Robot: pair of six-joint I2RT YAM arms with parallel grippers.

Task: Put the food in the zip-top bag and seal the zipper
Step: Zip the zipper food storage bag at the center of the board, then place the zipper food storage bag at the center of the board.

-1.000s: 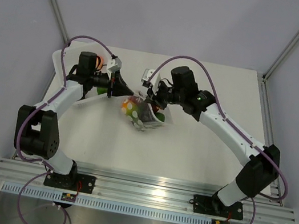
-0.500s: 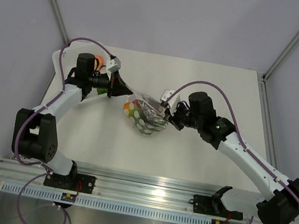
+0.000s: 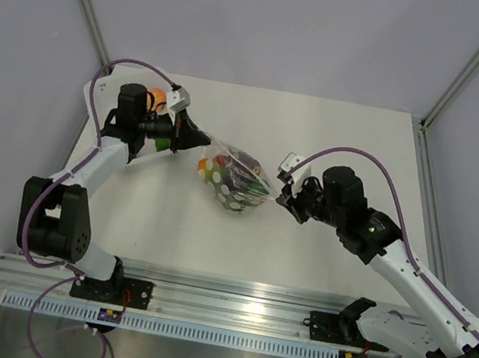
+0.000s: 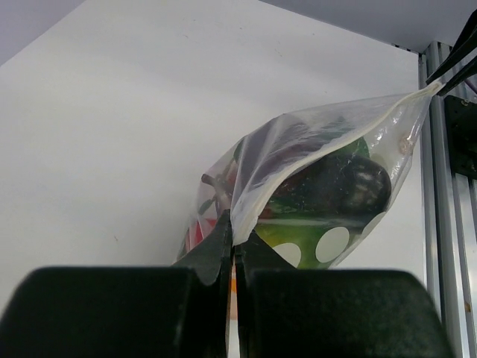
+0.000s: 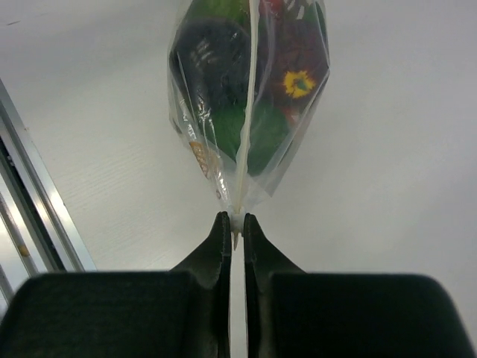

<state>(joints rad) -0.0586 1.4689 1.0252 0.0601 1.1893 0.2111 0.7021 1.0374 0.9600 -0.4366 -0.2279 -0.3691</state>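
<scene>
The transparent zip-top bag point(image 3: 235, 181) is stretched between both grippers in the middle of the table. The food point(image 3: 228, 182), green, red, orange and dark purple pieces, sits inside it. My left gripper point(image 3: 202, 140) is shut on the bag's left end; in the left wrist view point(image 4: 236, 237) it pinches the zipper strip point(image 4: 320, 151). My right gripper point(image 3: 279, 195) is shut on the right end; in the right wrist view point(image 5: 236, 219) the zipper point(image 5: 250, 97) runs straight away from its tips, with the food point(image 5: 250, 74) behind the plastic.
A white tray point(image 3: 138, 150) lies under the left arm at the table's left, with an orange piece point(image 3: 155, 96) behind the left wrist. An aluminium rail point(image 3: 235, 308) runs along the near edge.
My right gripper has moved right and toward the near edge along the bag's mouth, from the bag's middle to its right end. The bag's mouth has been pulled out taut. The left gripper stayed.
</scene>
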